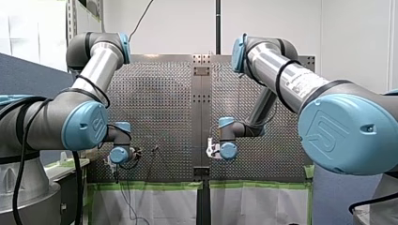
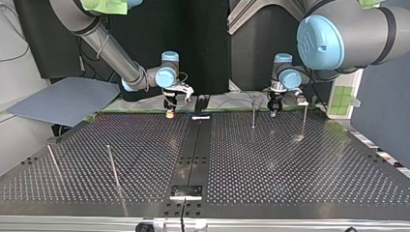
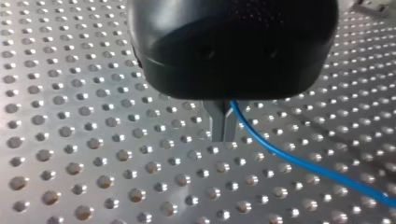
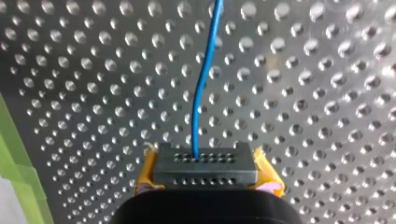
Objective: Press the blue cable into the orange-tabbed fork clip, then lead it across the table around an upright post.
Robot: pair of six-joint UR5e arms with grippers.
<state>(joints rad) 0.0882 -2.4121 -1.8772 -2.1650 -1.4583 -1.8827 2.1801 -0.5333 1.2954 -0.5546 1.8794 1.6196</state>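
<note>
Nearest in the top view, leaning posts (image 2: 113, 166) rose from the desk (image 2: 290, 164); upright posts (image 2: 253, 115) flanked my left hand (image 3: 223, 128), fingers pressed together, blue cable (image 3: 289, 158) running off beside them. My right hand (image 4: 204, 169) pinched that cable; the clip could be made out.

— What colour is your cable (image 4: 201, 93)?
— Blue, you'll find. The surface (image 4: 303, 93) under it is silvery, dotted with even rows of holes; the tape (image 1: 150, 185) edging it is green.
</note>
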